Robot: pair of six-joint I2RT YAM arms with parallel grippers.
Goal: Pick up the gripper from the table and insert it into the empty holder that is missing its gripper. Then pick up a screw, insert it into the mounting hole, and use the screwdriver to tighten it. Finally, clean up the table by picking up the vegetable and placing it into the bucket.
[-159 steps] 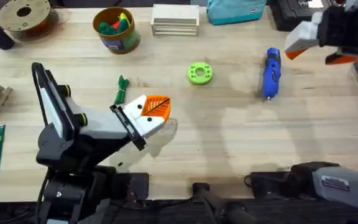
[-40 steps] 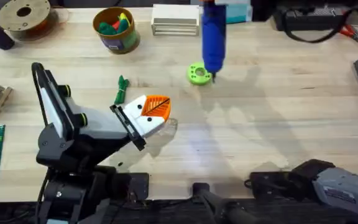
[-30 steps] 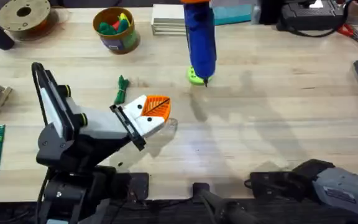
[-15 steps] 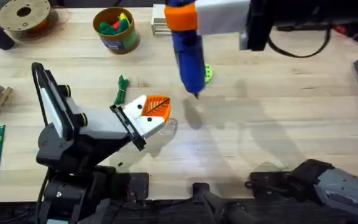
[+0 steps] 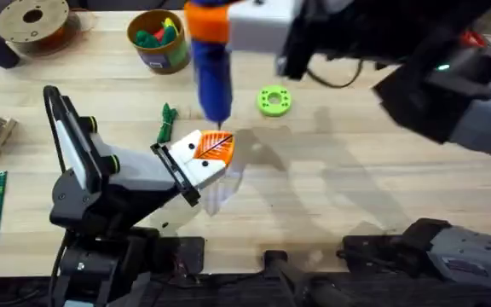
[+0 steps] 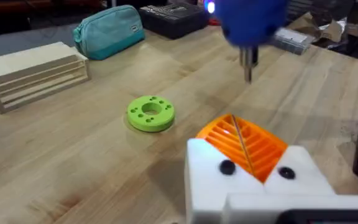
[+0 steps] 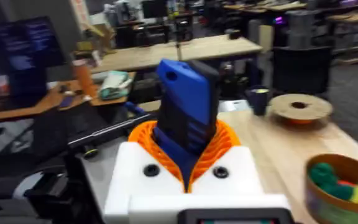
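Screwdriver point(image 5: 210, 72): blue cyl., thin metal bit | R hand point(image 7: 188, 155) clamps it | L hand point(image 6: 244, 149) orange ribbed pads pressed together

A robotics lab or maker workshop. Behind the pale wooden worktable point(image 5: 382, 170), more long wooden benches point(image 7: 185, 50) stand with dark monitors point(image 7: 27, 50) and black office chairs point(image 7: 297, 68). On the worktable's far edge sit a brown filament spool point(image 5: 32, 21), a slatted wooden rack point(image 6: 33, 78) and a teal zip pouch point(image 6: 107, 31).
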